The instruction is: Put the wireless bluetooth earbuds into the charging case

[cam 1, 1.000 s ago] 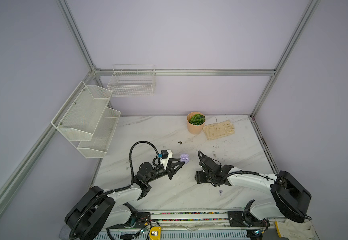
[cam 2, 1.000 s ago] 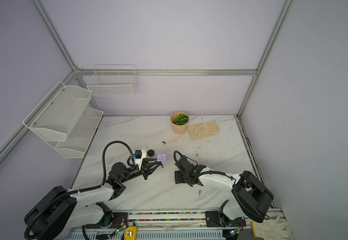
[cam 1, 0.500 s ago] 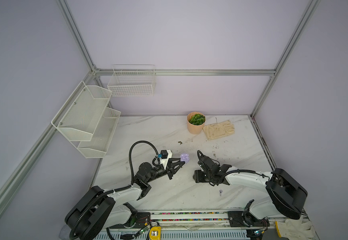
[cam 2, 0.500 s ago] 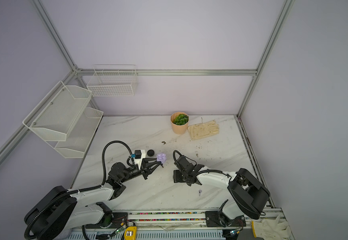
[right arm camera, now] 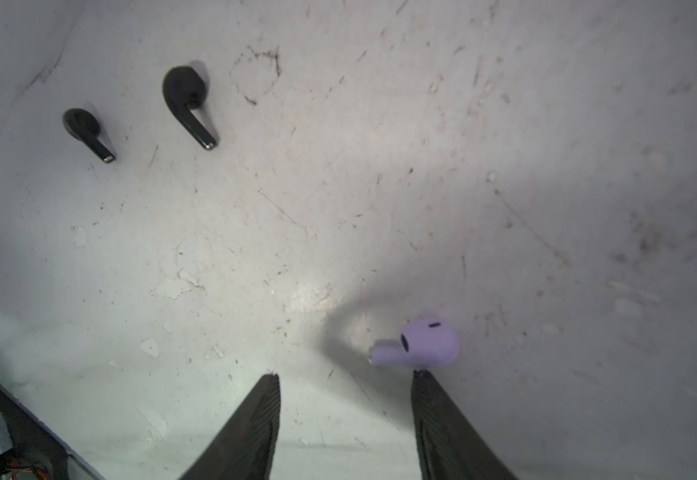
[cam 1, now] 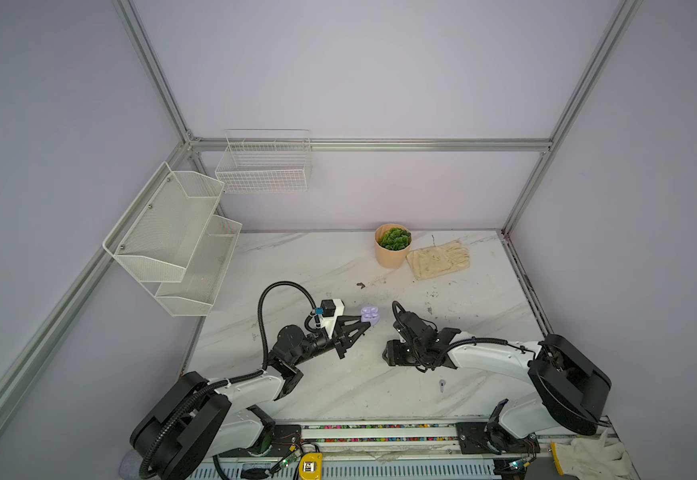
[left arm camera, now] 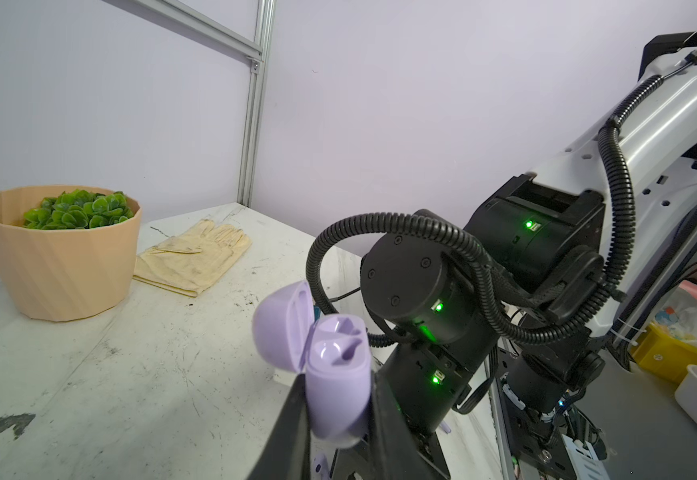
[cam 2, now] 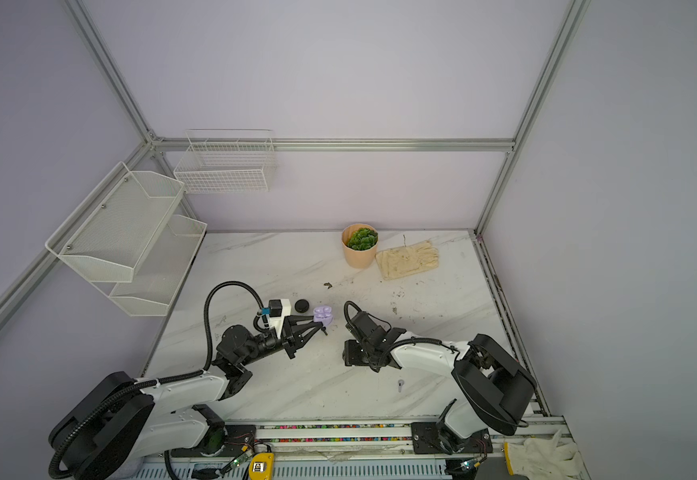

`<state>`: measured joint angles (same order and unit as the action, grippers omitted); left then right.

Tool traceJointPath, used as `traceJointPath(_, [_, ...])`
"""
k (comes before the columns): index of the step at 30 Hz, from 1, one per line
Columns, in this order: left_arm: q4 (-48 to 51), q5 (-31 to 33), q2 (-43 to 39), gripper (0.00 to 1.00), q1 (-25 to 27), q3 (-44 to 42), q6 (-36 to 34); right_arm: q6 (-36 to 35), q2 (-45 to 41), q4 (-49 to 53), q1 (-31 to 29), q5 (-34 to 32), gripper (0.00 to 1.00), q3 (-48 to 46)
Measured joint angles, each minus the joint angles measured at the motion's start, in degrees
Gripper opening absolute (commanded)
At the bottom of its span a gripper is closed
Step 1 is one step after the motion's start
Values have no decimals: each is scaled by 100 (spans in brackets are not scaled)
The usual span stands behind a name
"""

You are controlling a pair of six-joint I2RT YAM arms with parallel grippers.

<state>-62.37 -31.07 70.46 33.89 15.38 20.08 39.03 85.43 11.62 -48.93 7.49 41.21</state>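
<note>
The left gripper (cam 1: 366, 324) is closed on the lilac charging case (left arm camera: 338, 399), held up with its lid open. The right gripper (right arm camera: 345, 375) stands open low over the table (right arm camera: 338, 187), with a lilac earbud (right arm camera: 425, 345) lying just at one fingertip (right arm camera: 425, 386), not between the two. The earbud seems very light, hard and smooth, so it may slip away; better to pinch its round head

My left fingers (left arm camera: 292, 428) clamp the lilac case (left arm camera: 338, 395), lid hinged open. A lilac earbud (right arm camera: 419, 345) lies on the table (right arm camera: 338, 208) by my right fingertip (right arm camera: 425, 390); two black earbuds (right arm camera: 186, 99) lie farther off.
</note>
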Motion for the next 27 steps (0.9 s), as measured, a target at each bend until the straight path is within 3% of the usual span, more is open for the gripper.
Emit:
traceJointPath(9, [-120,-2,120,0,0,0,212,-485,-560,903,273,-704,46,398])
traceJointPath(14, [-243,-9,243,0,0,0,323,-507,-249,863,400,-708,40,476])
traceJointPath(27, [-448,-31,407,0,0,0,350,-481,107,599,400,-461,39,463])
